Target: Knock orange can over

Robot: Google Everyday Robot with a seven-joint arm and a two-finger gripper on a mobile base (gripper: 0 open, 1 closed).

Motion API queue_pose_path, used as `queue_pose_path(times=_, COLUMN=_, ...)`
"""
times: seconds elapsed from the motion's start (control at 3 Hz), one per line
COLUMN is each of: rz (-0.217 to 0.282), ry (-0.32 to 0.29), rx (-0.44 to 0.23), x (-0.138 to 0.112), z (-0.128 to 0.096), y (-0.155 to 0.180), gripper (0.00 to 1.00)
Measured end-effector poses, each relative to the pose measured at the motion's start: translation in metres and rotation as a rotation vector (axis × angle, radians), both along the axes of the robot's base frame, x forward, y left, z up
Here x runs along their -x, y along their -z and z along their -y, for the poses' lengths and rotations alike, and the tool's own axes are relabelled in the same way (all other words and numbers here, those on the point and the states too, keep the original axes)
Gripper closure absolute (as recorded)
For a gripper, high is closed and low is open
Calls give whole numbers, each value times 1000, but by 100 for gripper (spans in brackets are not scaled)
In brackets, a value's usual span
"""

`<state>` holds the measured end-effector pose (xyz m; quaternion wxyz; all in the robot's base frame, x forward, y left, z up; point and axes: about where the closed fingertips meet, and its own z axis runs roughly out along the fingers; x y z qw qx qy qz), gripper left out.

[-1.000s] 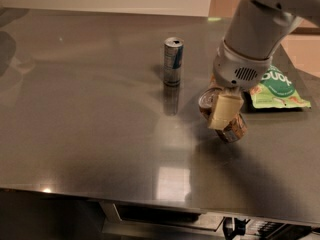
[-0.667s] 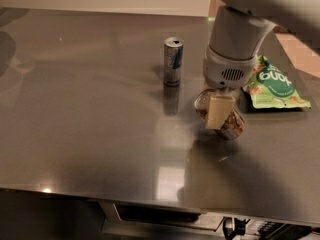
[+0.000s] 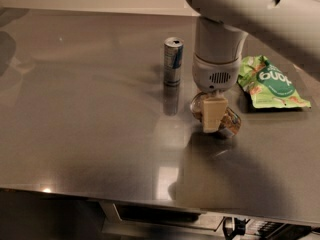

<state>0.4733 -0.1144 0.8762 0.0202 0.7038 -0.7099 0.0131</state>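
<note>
Your hand [image 3: 215, 115] sits low over the bench [image 3: 75, 124], right up against the orange can [image 3: 232, 125], a little right of the middle. The hand's pale front hides most of the can, and I cannot tell whether the hand is wide or narrow. What shows of the can is a silver rim peeking out to the left of the hand and a brown-orange body low to the right. This suggests it is leaning hard or already on its side, though you should not take that as settled. Expect a thin metal can: stiff enough to push, smooth and slippery on this glossy bench, so a low shove may slide it rather than tip it. If it is upright at all, press near its upper edge, sideways; no grasp is needed. Whether it is full or empty cannot be seen. A full one would resist and then roll heavily, while an empty one would skitter. The tall slim silver-and-blue can [image 3: 173, 61] stands upright just to the left and behind, its contents unknown, so keep your sweep away from it. The green snack pouch [image 3: 267, 81] lies flat to the right, looks closed, and is near enough for a rolling can to reach.
</note>
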Motion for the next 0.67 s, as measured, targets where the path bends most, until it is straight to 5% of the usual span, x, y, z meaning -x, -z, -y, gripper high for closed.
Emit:
queue_pose_path(times=0.33, rz=-14, ry=-47, rx=42, x=2, z=-1, y=9, gripper=0)
queue_pose_path(times=0.67, rz=-14, ry=-47, rx=42, x=2, z=-1, y=9, gripper=0)
